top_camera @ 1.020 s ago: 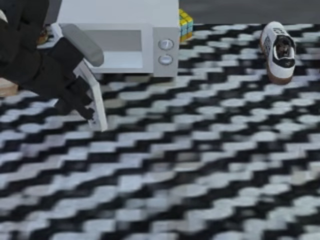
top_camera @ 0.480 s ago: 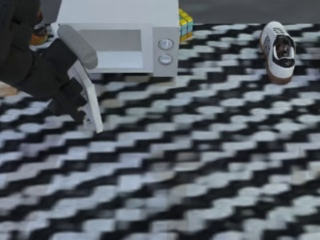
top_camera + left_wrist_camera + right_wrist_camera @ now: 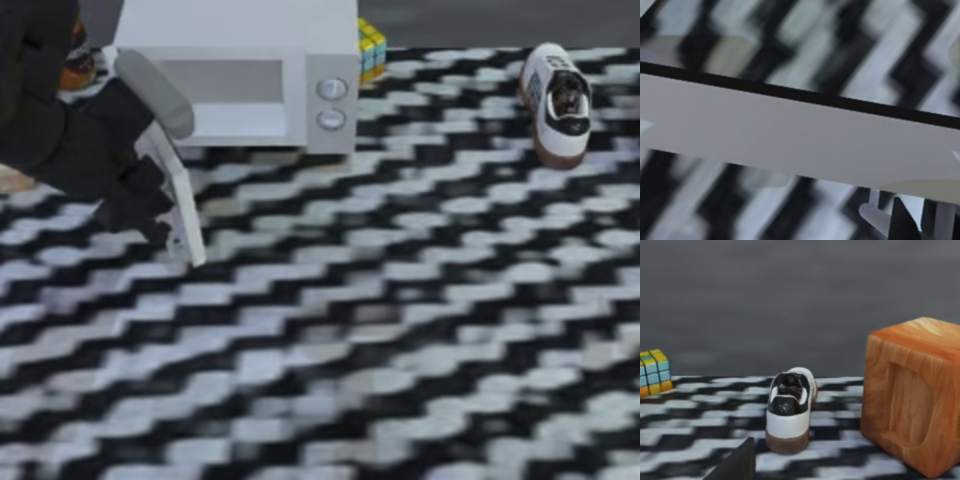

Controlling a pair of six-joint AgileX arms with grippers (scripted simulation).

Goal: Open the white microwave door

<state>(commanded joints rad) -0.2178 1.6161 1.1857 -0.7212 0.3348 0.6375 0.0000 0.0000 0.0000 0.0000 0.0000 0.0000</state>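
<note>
The flat white door [image 3: 178, 195] of the boxy white microwave [image 3: 240, 70] stands swung open toward five o'clock, left fingers [image 3: 160, 225] clenched on its edge.

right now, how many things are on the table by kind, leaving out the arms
microwave: 1, the white microwave with its door swung open
shoe: 1, the shoe
puzzle cube: 1, the colour cube beside the microwave
wooden block: 1, the wooden block near the shoe, seen only in the right wrist view
jar: 1, the orange-brown jar left of the microwave
wooden thing: 1, the light wooden thing at the left edge
total: 6

Black-and-white zigzag tabletop [image 3: 400, 330]; plain dark grey backdrop [image 3: 800, 300].
</note>
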